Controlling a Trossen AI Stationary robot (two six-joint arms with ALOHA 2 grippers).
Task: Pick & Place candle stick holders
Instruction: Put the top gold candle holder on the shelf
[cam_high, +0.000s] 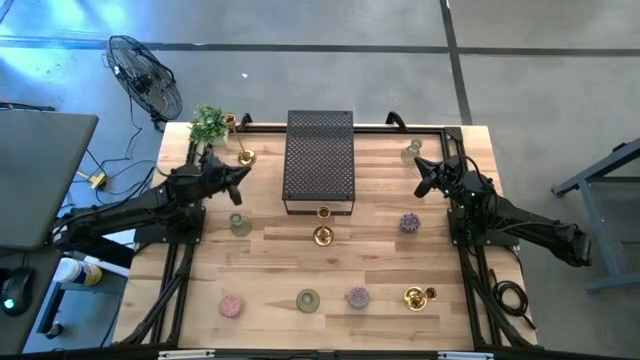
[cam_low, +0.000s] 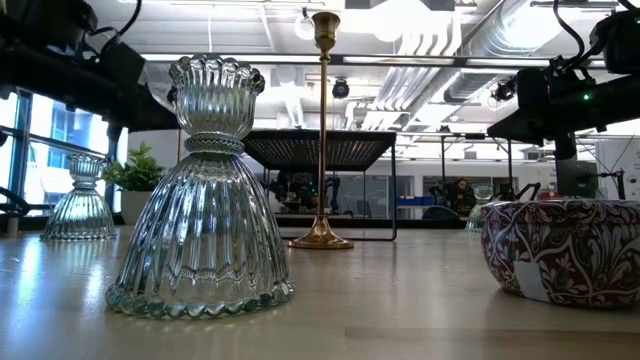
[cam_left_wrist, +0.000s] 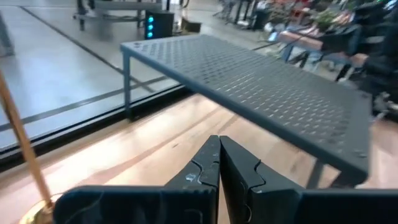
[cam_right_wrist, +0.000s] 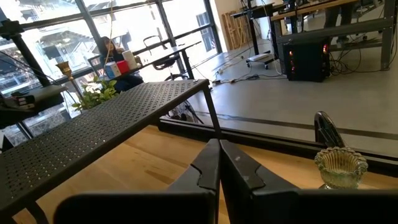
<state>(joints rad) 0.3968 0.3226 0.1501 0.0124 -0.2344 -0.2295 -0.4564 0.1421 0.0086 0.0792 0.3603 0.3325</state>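
Counting three gold candlesticks (cam_high: 323, 236), six glass holders (cam_high: 240, 224).

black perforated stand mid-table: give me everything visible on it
The black perforated stand is a dark metal shelf: a flat rectangular top punched with small holes, framed by a solid rim, on thin legs. It stands upright at the table's back centre, open underneath. A gold candlestick shows at its front edge; contact cannot be judged. Both grippers, left and right, sit apart from it, shut, at its sides.

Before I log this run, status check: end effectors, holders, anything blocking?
Left end effector shut, empty, beside gold candlestick. Right end effector shut, empty, near clear glass holder. Holders scattered, none held. Black perforated box stands between the arms.
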